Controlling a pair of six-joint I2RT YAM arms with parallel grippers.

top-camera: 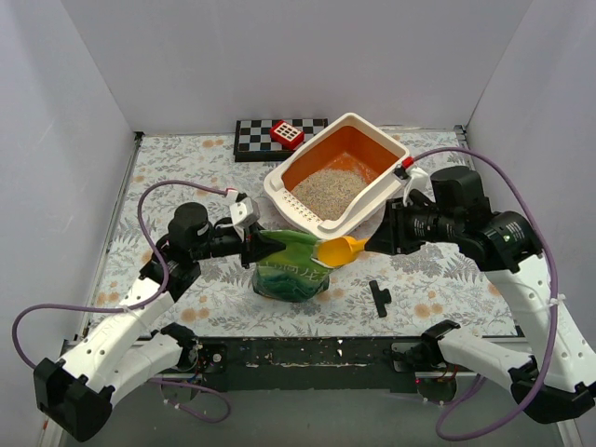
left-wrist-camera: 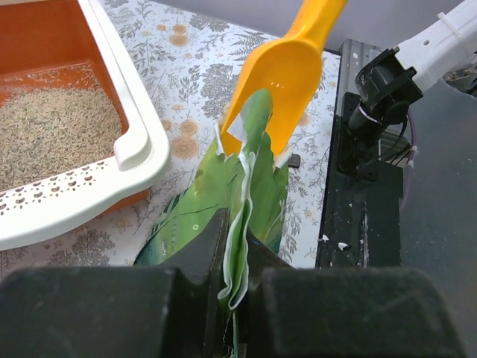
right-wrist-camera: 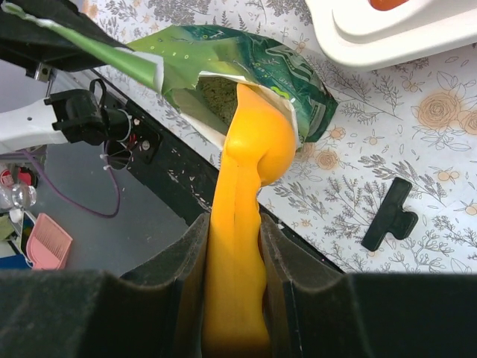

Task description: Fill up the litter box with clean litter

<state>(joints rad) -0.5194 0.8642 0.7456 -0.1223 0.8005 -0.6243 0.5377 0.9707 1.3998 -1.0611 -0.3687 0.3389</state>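
The litter box (top-camera: 321, 218) sits tilted at mid table, cream rim, orange walls, with clean litter (top-camera: 331, 189) on its floor; both show in the left wrist view, box (left-wrist-camera: 141, 153) and litter (left-wrist-camera: 56, 134). A green bag (top-camera: 291, 265) stands in front of it. My left gripper (top-camera: 253, 237) is shut on the bag's top edge (left-wrist-camera: 240, 246). My right gripper (top-camera: 377, 242) is shut on the handle of an orange-yellow scoop (right-wrist-camera: 238, 246), whose bowl (right-wrist-camera: 261, 138) sits at the bag's open mouth (right-wrist-camera: 216, 93). Litter shows inside the bag.
A black-and-white checkerboard (top-camera: 256, 137) with a red item (top-camera: 287, 134) lies at the back. A black clip (top-camera: 379, 297) lies on the floral cloth right of the bag, also in the right wrist view (right-wrist-camera: 391, 215). The black table edge (left-wrist-camera: 361, 224) runs along the front.
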